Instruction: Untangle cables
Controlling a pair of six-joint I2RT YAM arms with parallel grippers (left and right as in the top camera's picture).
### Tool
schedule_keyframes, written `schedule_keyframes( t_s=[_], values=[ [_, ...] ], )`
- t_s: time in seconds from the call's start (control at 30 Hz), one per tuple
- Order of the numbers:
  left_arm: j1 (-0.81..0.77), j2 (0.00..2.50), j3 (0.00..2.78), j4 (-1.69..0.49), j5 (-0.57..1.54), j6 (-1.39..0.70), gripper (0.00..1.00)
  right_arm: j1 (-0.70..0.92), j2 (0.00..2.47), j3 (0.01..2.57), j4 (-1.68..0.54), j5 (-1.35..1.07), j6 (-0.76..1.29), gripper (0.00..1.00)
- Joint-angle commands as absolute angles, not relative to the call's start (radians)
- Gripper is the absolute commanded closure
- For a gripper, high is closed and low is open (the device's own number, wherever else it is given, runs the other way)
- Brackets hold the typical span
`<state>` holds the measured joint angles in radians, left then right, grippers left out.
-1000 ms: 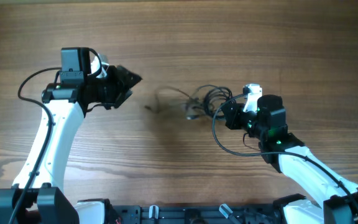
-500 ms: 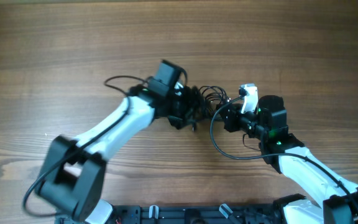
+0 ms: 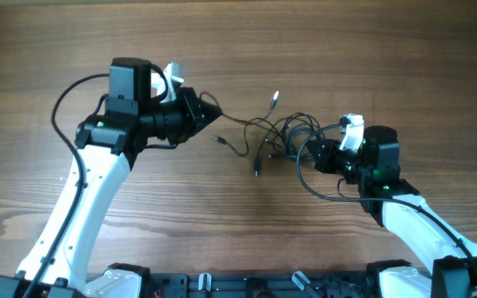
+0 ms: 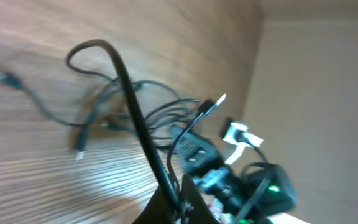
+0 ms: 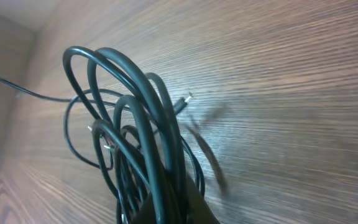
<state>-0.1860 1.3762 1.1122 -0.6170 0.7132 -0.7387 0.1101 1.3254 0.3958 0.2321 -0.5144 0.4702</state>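
Note:
The cables [image 3: 278, 132] form a loose knot of thin dark loops at mid-table, with metal plug ends sticking out up [image 3: 274, 98], left [image 3: 220, 139] and down [image 3: 257, 171]. My left gripper [image 3: 212, 116] is shut on one strand, which runs slack to the right into the knot. In the left wrist view that strand [image 4: 132, 118] rises from the left gripper [image 4: 178, 208] to a bend. My right gripper [image 3: 320, 157] is shut on the knot's right side. The right wrist view shows several cable loops [image 5: 135, 106] pinched in the right gripper [image 5: 173, 208].
The wooden table [image 3: 371, 50] carries only the cables. The right arm's own thicker black wire [image 3: 305, 182] loops out toward the knot. The left arm's wire [image 3: 63, 108] arcs off its left side.
My left gripper went to the knot, shut on a strand and drew back left with it. The knot has spread wider. The right gripper shifted slightly right, still shut.

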Motion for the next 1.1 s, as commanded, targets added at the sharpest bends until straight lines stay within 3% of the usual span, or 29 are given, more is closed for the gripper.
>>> schedule_keyframes(
  t_s=[0.0,0.03,0.1,0.17,0.27,0.37,0.43,0.7,0.77,0.83,0.9,0.97,1.0,1.07],
  values=[
    [-0.182,1.390,1.113,-0.677,0.482,-0.688,0.48,0.107,1.289,0.398,0.258,-0.618,0.447,0.96],
    [-0.184,1.390,1.113,-0.693,0.459,-0.688,0.00,0.107,1.256,0.398,0.331,-0.764,0.456,0.96],
    [-0.191,1.390,1.113,-0.689,0.467,-0.685,0.00,0.107,1.241,0.398,0.398,-0.850,0.627,0.95],
    [-0.207,1.390,1.113,-0.656,0.568,-0.534,0.00,0.107,1.242,0.398,0.418,-0.942,0.781,0.95],
    [-0.233,1.390,1.113,-0.616,0.802,-0.266,0.00,0.107,1.242,0.398,0.480,-1.092,0.648,0.95],
    [-0.284,1.390,1.113,-0.621,0.955,-0.018,0.00,0.107,1.242,0.398,0.485,-1.109,0.797,0.95],
    [-0.340,1.390,1.113,-0.620,0.928,0.095,0.00,0.107,1.242,0.398,0.487,-1.154,0.876,0.95],
    [-0.555,1.414,1.113,-0.575,0.591,0.054,0.00,0.107,1.242,0.398,0.573,-1.251,0.944,0.95],
    [-0.577,1.445,1.113,-0.563,0.434,-0.060,0.05,0.107,1.242,0.398,0.574,-1.285,0.943,0.95],
    [-0.579,1.486,1.113,-0.560,0.392,-0.113,0.18,0.107,1.242,0.398,0.582,-1.296,0.943,0.95],
    [-0.579,1.526,1.113,-0.560,0.391,-0.114,0.43,0.107,1.242,0.398,0.619,-1.311,0.945,0.96],
    [-0.573,1.542,1.113,-0.560,0.390,-0.114,0.89,0.107,1.242,0.398,0.627,-1.309,0.929,0.95],
    [-0.564,1.539,1.113,-0.556,0.388,-0.122,0.96,0.107,1.242,0.398,0.627,-1.306,0.896,0.94],
    [-0.526,1.500,1.113,-0.545,0.379,-0.178,0.96,0.107,1.242,0.398,0.611,-1.285,0.799,0.80]
  ],
)
